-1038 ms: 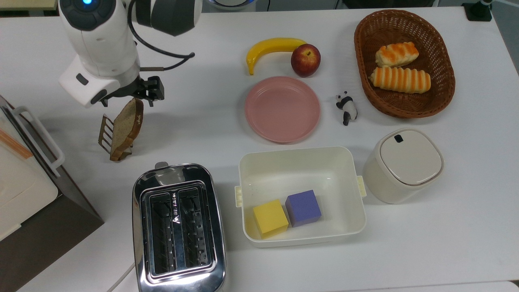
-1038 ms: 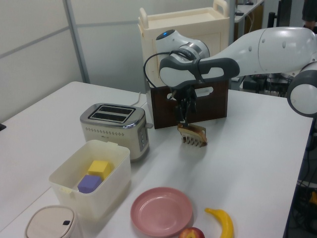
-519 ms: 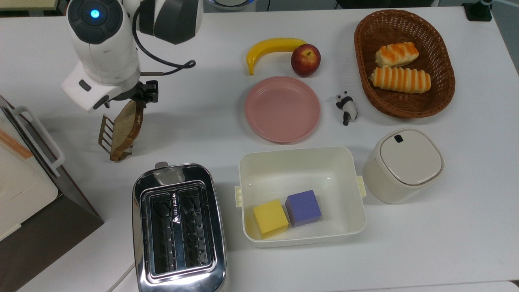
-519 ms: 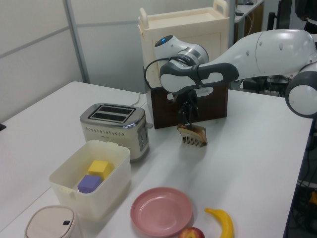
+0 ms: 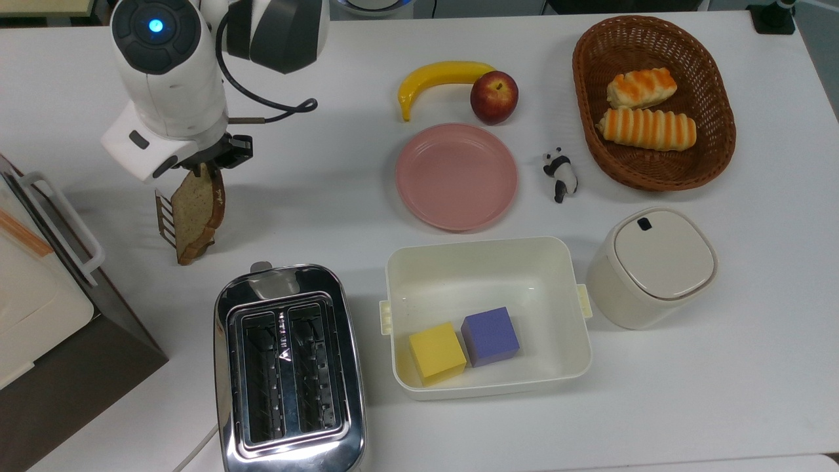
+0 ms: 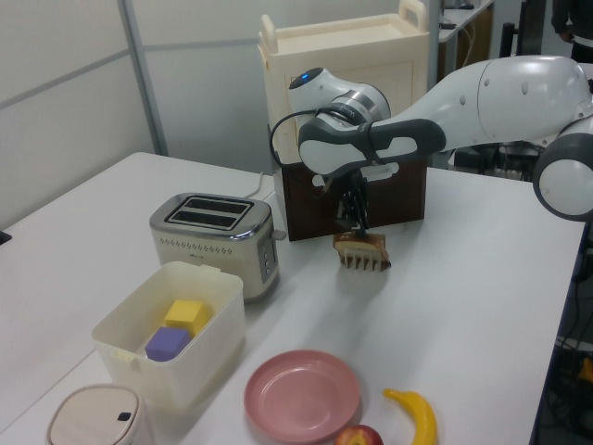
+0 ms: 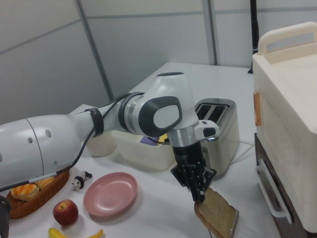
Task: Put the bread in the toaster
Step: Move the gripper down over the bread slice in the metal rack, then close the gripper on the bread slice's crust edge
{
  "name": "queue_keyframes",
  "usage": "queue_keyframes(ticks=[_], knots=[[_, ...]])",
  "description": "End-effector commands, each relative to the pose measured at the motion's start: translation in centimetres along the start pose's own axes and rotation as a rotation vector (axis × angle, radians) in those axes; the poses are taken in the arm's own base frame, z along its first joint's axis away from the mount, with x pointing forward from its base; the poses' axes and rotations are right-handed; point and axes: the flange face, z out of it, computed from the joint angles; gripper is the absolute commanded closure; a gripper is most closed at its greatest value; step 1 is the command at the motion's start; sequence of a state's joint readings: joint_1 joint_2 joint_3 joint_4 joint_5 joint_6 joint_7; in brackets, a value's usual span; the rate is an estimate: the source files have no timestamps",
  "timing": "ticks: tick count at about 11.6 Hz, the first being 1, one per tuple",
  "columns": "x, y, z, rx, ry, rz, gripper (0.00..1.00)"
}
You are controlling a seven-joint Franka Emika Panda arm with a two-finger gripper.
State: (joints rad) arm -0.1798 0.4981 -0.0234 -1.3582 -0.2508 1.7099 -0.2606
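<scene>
The bread (image 5: 195, 211), a speckled brown slice with a darker crust, stands on edge in a small wire toast rack (image 5: 164, 220) at the top view's left. My gripper (image 5: 207, 168) comes down from above and is part open at the slice's top edge. In the left view the gripper (image 6: 357, 223) sits just over the bread (image 6: 360, 243). In the right view the gripper (image 7: 200, 197) is at the upper corner of the bread (image 7: 218, 216). The chrome toaster (image 5: 288, 368) stands nearer the front edge, both slots empty; the toaster (image 6: 215, 232) (image 7: 218, 128) is apart from the gripper.
A brown-and-cream box (image 5: 46, 308) stands at the top view's left, close to the rack. A cream bin (image 5: 486, 261) with yellow and purple cubes sits right of the toaster. Further right are a pink plate (image 5: 457, 176), banana (image 5: 438, 78), apple (image 5: 493, 97), panda figure (image 5: 560, 175), lidded pot (image 5: 652, 265) and roll basket (image 5: 645, 170).
The gripper came down onto the bread and its fingers narrowed at the top edge. The slice now stands more upright, and the rack has shifted slightly to the top view's left.
</scene>
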Motion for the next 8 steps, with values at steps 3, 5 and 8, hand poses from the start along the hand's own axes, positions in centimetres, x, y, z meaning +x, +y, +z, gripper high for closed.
queue_keyframes(ticks=[3,5,8], knots=[[-0.3,-0.5,-0.5,-0.021,0.011,0.007,0.0],[-0.2,-1.1,-0.5,-0.019,0.009,-0.001,0.0],[0.1,-1.3,0.2,-0.019,0.004,-0.005,0.0]])
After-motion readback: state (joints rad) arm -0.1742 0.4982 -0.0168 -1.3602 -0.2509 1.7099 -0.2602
